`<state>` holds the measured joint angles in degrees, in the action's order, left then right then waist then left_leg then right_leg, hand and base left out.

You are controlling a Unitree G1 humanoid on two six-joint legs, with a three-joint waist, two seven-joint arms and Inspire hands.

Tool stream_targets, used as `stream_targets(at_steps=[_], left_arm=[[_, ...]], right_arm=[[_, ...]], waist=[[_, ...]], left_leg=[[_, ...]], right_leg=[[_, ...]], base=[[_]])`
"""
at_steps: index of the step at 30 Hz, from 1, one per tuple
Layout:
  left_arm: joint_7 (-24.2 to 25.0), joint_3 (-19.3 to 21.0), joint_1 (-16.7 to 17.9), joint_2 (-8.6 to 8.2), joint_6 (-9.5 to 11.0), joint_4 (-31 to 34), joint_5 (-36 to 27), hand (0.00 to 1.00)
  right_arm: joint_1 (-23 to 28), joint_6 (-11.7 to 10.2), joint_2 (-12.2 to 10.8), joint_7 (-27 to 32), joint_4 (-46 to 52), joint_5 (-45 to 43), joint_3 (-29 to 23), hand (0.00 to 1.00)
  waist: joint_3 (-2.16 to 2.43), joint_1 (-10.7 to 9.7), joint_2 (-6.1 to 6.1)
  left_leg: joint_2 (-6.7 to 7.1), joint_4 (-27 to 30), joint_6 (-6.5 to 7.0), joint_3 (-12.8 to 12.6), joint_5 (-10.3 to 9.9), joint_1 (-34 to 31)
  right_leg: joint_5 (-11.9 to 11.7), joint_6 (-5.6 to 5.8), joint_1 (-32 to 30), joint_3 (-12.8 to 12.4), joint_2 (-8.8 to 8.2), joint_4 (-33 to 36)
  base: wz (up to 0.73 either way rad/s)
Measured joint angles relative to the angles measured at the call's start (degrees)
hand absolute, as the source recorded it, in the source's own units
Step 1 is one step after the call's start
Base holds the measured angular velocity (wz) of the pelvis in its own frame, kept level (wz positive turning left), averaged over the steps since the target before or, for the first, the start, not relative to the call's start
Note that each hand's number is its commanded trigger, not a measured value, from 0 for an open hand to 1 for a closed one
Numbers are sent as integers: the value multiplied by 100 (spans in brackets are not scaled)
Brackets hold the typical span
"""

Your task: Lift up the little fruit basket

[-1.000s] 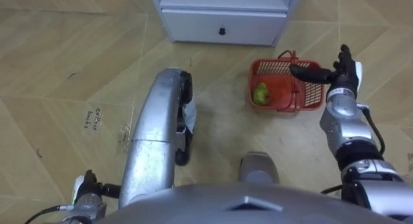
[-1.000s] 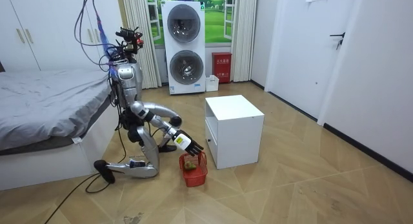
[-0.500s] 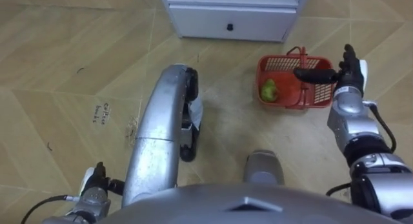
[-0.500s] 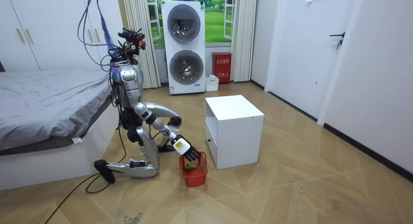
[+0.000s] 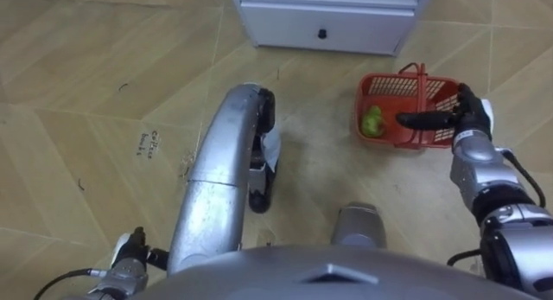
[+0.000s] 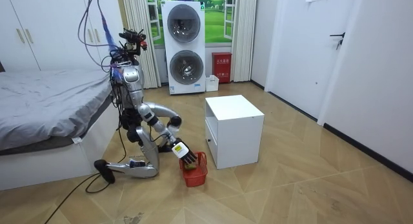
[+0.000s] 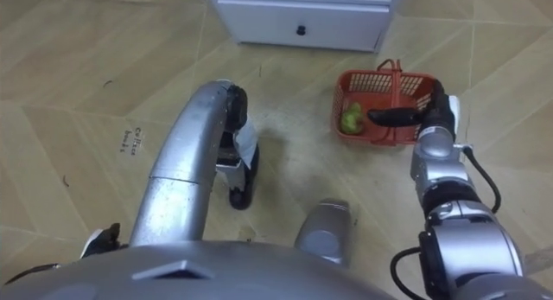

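Kneeling on the wooden floor (image 5: 86,92), facing the red fruit basket (image 5: 389,79) at 1 o'clock.
Holding right hand (image 5: 471,120) open, fingers (image 5: 423,120) straight across the basket handle (image 5: 422,79), beside a green fruit (image 5: 372,120); holding left hand (image 5: 130,248) at 7 o'clock, grip unreadable.

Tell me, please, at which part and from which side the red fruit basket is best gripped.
Grip the handle, probably: it arches upright across the middle of the red fruit basket. Come from the robot's right, where the open right robot hand hovers over the rim, and hook under the arch.
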<state>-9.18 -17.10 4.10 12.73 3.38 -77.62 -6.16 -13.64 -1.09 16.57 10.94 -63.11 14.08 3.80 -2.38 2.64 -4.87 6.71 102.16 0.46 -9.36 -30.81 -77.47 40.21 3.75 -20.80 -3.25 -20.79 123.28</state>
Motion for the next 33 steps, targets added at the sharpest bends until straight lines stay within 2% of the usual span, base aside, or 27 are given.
stream_targets(at_steps=[4, 9, 14, 19, 33], left_arm=[[2, 0, -25, 0, -43, 7, -5, 0], [108, -2, -95, -1, -42, 6, -20, 0], [137, -2, -94, -2, -52, -1, -108, 0], [141, -7, -93, -18, -53, 2, -106, 0], [250, -17, -85, -32, -59, 2, -108, 0]], right_arm=[[-2, 70, 42, -65, -357, 390, 9, 0], [-51, 113, 178, -307, -736, 832, 172, 0], [-102, 119, 183, -473, -821, 966, 173, 0], [-106, 120, 185, -585, -858, 1072, 234, 0], [-115, 121, 192, -685, -873, 1187, 384, 0]], waist=[[2, 59, 60], [-13, 211, 64], [-11, 270, 69], [-10, 417, 84], [-14, 502, 121]], left_leg=[[-2, 2, 2, -9, 7, -35], [-10, 6, -4, -11, 34, -120], [5, 10, 5, -12, 41, -152], [3, 5, 2, -4, 46, -150], [5, 4, 1, -3, 47, -152]], right_leg=[[7, 14, -46, -3, -6, 16], [13, 8, -140, -15, -4, 51], [13, 9, -155, 7, 11, 53], [13, 9, -154, 14, 32, 52], [13, 9, -154, 15, 34, 51]], base=[[0], [0], [0], [0], [0]])
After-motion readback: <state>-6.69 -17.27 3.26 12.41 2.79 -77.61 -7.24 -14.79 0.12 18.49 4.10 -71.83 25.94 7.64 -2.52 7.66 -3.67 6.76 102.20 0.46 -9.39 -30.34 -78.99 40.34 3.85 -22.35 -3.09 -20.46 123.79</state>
